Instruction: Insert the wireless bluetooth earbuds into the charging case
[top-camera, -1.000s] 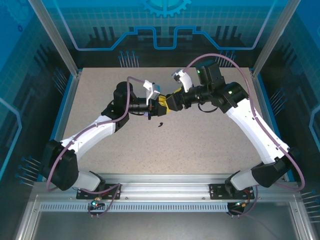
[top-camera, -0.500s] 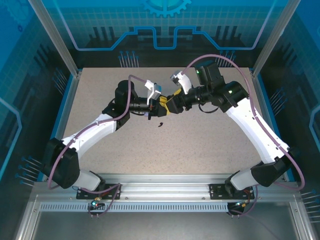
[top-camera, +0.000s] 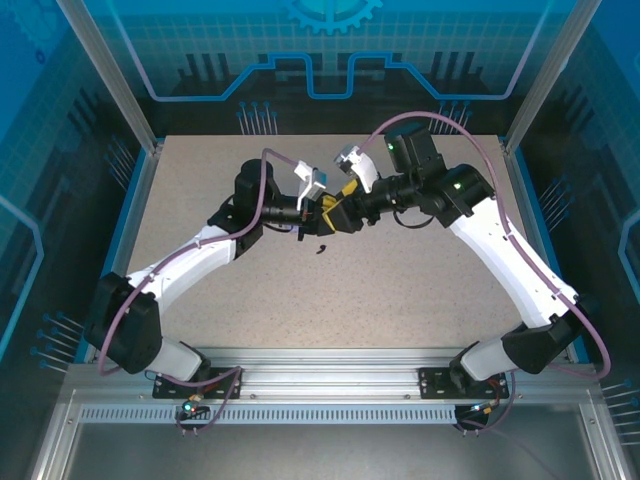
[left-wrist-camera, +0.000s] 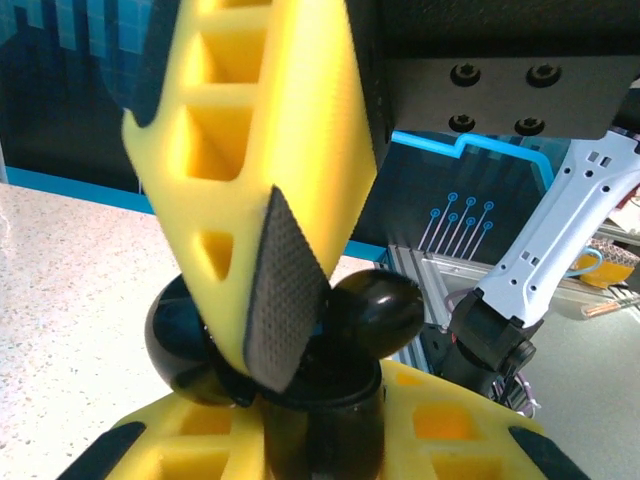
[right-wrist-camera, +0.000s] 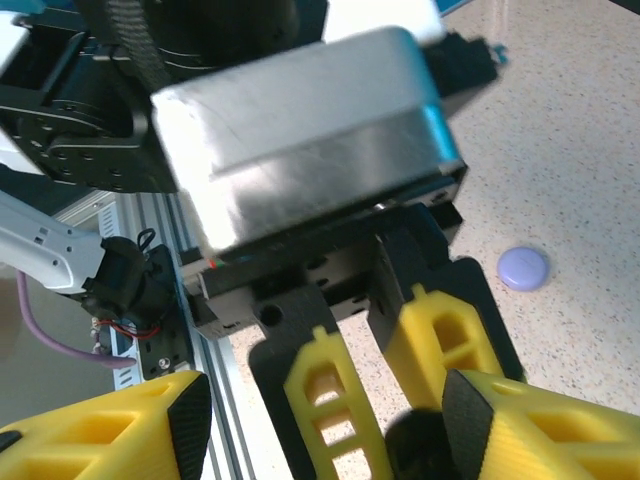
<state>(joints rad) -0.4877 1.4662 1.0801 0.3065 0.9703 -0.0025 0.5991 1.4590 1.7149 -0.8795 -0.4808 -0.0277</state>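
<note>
The left tool (top-camera: 316, 212) is pinching the charging case (left-wrist-camera: 320, 410) by its glossy black body and holding it off the bench (top-camera: 400, 290), mid-workspace. The right tool (right-wrist-camera: 320, 435) is standing spread, its fingers either side of the left tool's fingers, with one pad (left-wrist-camera: 285, 300) sitting at the case top. A tiny black piece, likely an earbud (top-camera: 322, 248), is lying on the bench just near the tools. Whether the second is seated already, I cannot tell. The earbud is looking light, rigid, smooth and slippery, so it is probably easy to flick away. Pinching across the bulb and leaving the stem free seems best. A lilac disc (right-wrist-camera: 523, 267) is lying on the bench too.
</note>
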